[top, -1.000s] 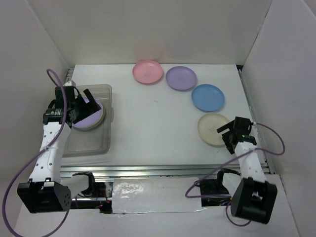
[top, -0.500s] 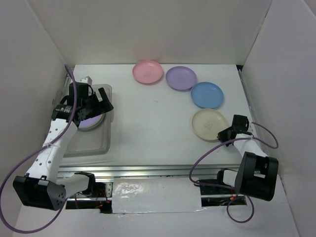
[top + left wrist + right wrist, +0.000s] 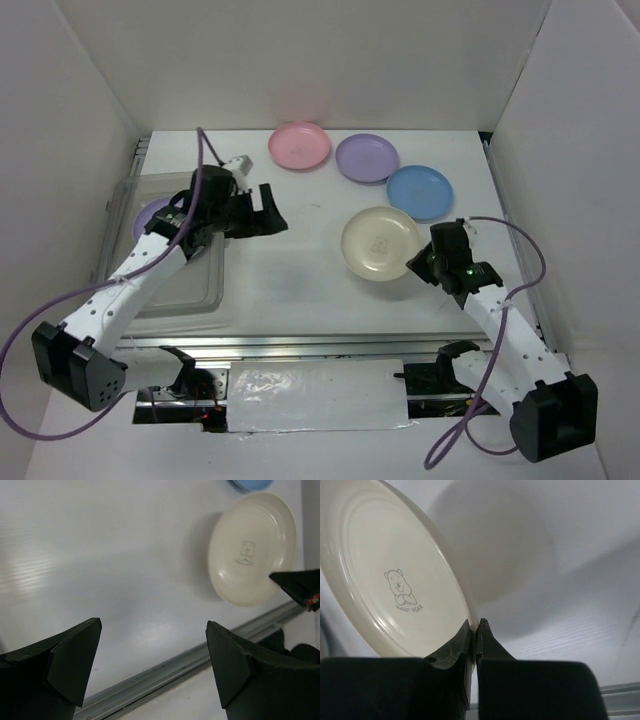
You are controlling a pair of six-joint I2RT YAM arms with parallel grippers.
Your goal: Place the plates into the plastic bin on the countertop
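Observation:
My right gripper (image 3: 422,263) (image 3: 475,626) is shut on the near rim of the cream plate (image 3: 379,242) (image 3: 395,575), which is tilted and lifted off the countertop (image 3: 300,260). The cream plate (image 3: 252,547) also shows in the left wrist view. My left gripper (image 3: 266,216) (image 3: 152,652) hangs open and empty over the countertop, just right of the plastic bin (image 3: 185,292). A purple plate (image 3: 148,216) lies in the bin, partly hidden by the left arm. The pink plate (image 3: 299,145), a second purple plate (image 3: 366,157) and the blue plate (image 3: 420,192) rest at the back.
White walls close in the countertop on the left, back and right. A metal rail (image 3: 330,345) (image 3: 175,667) runs along the front edge. The edge of the blue plate (image 3: 250,484) shows at the top of the left wrist view.
The right gripper closed on the cream plate's rim and carried it left toward the centre. The left arm swung right, out of the bin, staying open.

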